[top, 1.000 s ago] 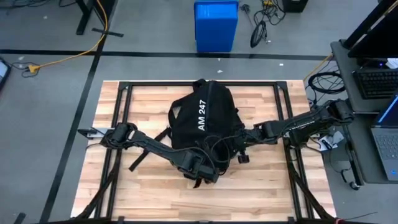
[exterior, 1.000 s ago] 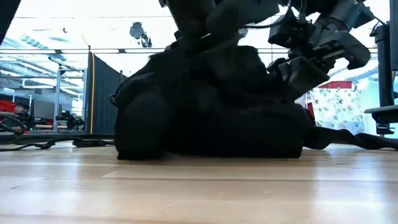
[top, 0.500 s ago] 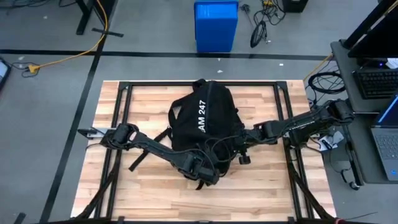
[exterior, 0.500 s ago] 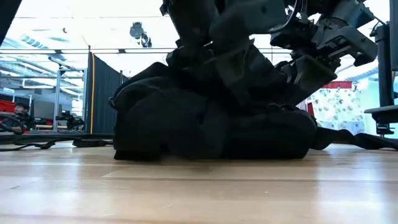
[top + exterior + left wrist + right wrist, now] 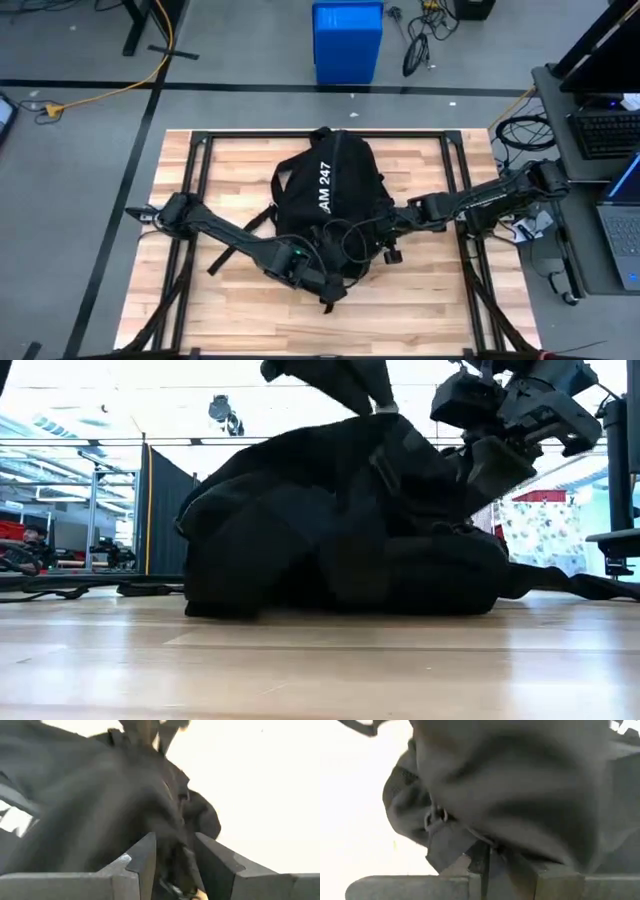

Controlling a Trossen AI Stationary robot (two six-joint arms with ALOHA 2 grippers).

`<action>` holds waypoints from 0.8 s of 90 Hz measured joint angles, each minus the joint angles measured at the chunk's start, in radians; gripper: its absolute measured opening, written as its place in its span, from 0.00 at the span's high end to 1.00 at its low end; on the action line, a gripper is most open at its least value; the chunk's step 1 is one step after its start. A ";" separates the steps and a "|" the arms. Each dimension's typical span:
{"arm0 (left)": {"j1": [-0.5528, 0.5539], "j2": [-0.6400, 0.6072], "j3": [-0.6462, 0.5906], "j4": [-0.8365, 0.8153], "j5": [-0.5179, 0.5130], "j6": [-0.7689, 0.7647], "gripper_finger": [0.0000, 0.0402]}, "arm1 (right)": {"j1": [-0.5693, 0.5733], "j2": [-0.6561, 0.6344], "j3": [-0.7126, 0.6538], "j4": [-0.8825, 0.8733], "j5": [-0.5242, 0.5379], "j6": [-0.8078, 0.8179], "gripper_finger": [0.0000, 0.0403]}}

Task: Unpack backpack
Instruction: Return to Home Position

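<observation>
Left gripper (image 5: 174, 852) is narrowly parted, dark fabric showing in the gap, at the front edge of the backpack (image 5: 325, 185). Right gripper (image 5: 387, 250) touches its right side; its grip cannot be told. The backpack lies mid-way across the wooden table (image 5: 430, 300).

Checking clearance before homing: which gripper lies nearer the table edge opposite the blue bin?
The left gripper, just off the backpack's end on that side. The right gripper sits farther from that edge, beside the backpack's right side.

We only get "AM 247" on the backpack (image 5: 325, 185); its inside's hidden, and both wrist views are blurry.
</observation>
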 joint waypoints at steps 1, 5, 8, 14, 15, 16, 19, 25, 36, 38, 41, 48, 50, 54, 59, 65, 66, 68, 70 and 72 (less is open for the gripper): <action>-0.003 -0.005 0.000 -0.003 -0.008 0.006 0.70 | 0.001 0.000 0.002 -0.001 0.000 0.002 0.89; -0.012 -0.020 0.000 -0.008 -0.045 0.026 0.70 | 0.007 -0.004 0.012 -0.012 0.000 0.009 0.89; -0.016 -0.029 0.001 -0.004 -0.077 0.033 0.70 | 0.012 -0.008 0.018 -0.017 0.000 0.013 0.89; -0.028 -0.047 0.001 -0.032 -0.157 0.036 0.70 | 0.022 -0.022 0.034 -0.042 0.001 0.015 0.89; -0.030 -0.048 0.001 -0.037 -0.170 0.036 0.70 | 0.024 -0.025 0.036 -0.050 0.001 0.016 0.89; -0.031 -0.049 0.001 -0.041 -0.183 0.035 0.70 | 0.025 -0.028 0.039 -0.060 0.001 0.018 0.89; -0.033 -0.053 0.001 -0.049 -0.220 0.032 0.70 | 0.030 -0.038 0.049 -0.089 0.001 0.024 0.89; -0.047 -0.066 0.000 -0.108 -0.324 0.030 0.70 | 0.043 -0.059 0.073 -0.148 0.004 0.044 0.89; -0.051 -0.073 0.001 -0.184 -0.435 0.037 0.70 | 0.079 -0.117 0.093 -0.207 0.024 0.057 0.89; -0.052 -0.073 0.001 -0.203 -0.435 0.037 0.70 | 0.087 -0.130 0.093 -0.207 0.044 0.057 0.89; -0.052 -0.072 0.001 -0.233 -0.434 0.031 0.70 | 0.097 -0.151 0.093 -0.207 0.074 0.056 0.90; -0.052 -0.070 0.000 -0.284 -0.433 0.007 0.70 | 0.113 -0.201 0.093 -0.198 0.131 0.052 0.94; -0.052 -0.070 0.000 -0.294 -0.434 0.000 0.70 | 0.113 -0.217 0.093 -0.195 0.141 0.051 0.95; -0.049 -0.070 0.000 -0.309 -0.435 -0.003 0.72 | 0.112 -0.244 0.093 -0.181 0.161 0.049 0.98; -0.045 -0.070 0.000 -0.314 -0.436 0.009 0.77 | 0.112 -0.282 0.093 -0.149 0.181 0.039 0.99; -0.041 -0.077 0.000 -0.333 -0.449 0.033 0.86 | 0.113 -0.327 0.093 -0.113 0.186 0.016 0.99; -0.040 -0.080 0.000 -0.332 -0.449 0.037 0.88 | 0.113 -0.334 0.093 -0.106 0.186 0.011 0.99; -0.035 -0.084 0.000 -0.327 -0.449 0.048 0.92 | 0.114 -0.348 0.093 -0.096 0.185 0.001 1.00; -0.032 -0.088 0.000 -0.320 -0.449 0.056 0.95 | 0.115 -0.359 0.093 -0.089 0.184 -0.006 1.00; -0.030 -0.091 0.001 -0.316 -0.448 0.058 0.96 | 0.116 -0.371 0.094 -0.081 0.184 -0.015 1.00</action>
